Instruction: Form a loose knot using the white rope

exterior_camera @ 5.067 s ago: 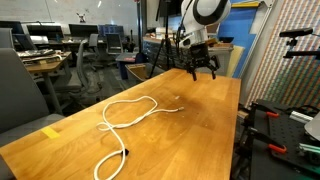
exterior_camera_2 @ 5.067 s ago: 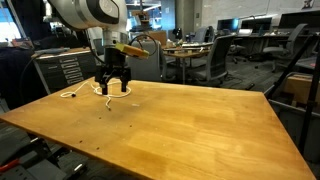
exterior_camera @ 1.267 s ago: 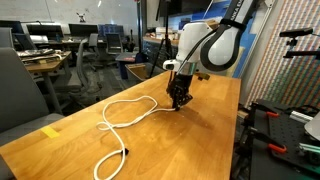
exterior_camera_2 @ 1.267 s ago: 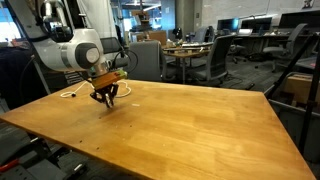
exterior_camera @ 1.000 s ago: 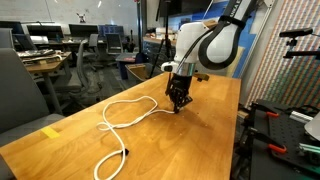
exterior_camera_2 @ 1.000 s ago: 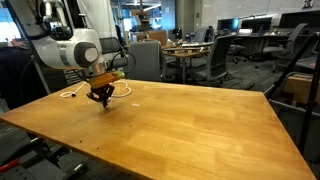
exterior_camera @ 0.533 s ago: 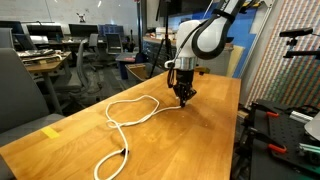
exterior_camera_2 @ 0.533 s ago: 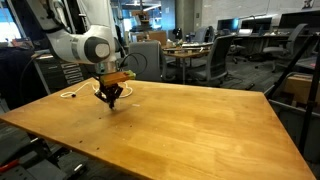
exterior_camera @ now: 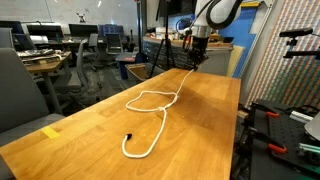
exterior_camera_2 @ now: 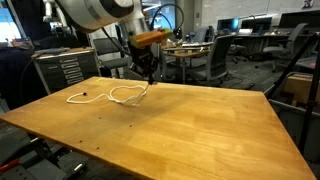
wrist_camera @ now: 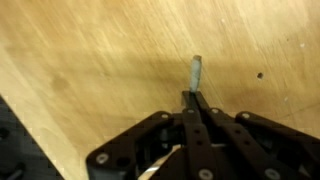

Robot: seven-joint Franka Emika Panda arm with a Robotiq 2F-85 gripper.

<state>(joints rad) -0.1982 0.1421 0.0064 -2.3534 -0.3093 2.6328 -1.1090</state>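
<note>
Wrist view: only a short tip of the white rope [wrist_camera: 196, 70] shows past the gripper [wrist_camera: 192, 99]. In an exterior view, the arm [exterior_camera: 218, 10] runs off the top edge.

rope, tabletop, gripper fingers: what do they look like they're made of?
The white rope: soft matte cord, fibre unclear. It drapes limply from the gripper. Its dark tip may be a plastic cap. The table: wood or wood veneer, with visible grain and a light sheen. The fingers: matte black, metal or hard plastic, cannot tell which.
</note>
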